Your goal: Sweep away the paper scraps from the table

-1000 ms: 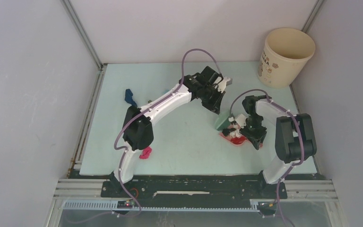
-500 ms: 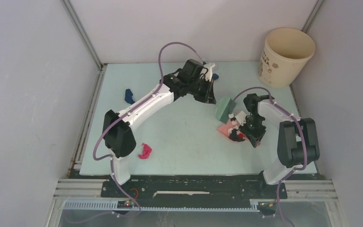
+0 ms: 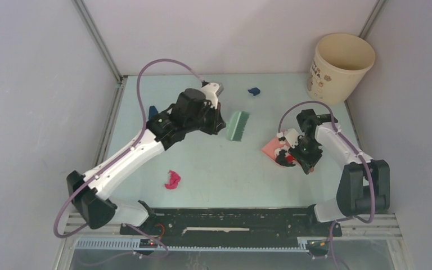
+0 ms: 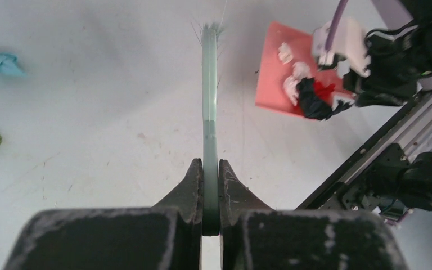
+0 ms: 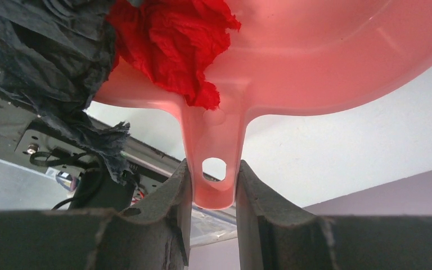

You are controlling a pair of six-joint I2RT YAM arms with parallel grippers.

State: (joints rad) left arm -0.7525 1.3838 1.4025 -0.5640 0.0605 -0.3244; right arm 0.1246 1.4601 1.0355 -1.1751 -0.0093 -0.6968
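While the left jaws clamp the green brush (image 4: 209, 112), the right jaws grip the pink dustpan (image 5: 315, 56) by its handle, paper scraps (image 5: 169, 45) piled inside.

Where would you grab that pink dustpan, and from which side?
By the narrow flat handle, coming from the end away from the pan's open lip, fingers on its two edges, as the right gripper does. The wide dustpan offers no thin part elsewhere, and scraps lie in it, so hold it level.
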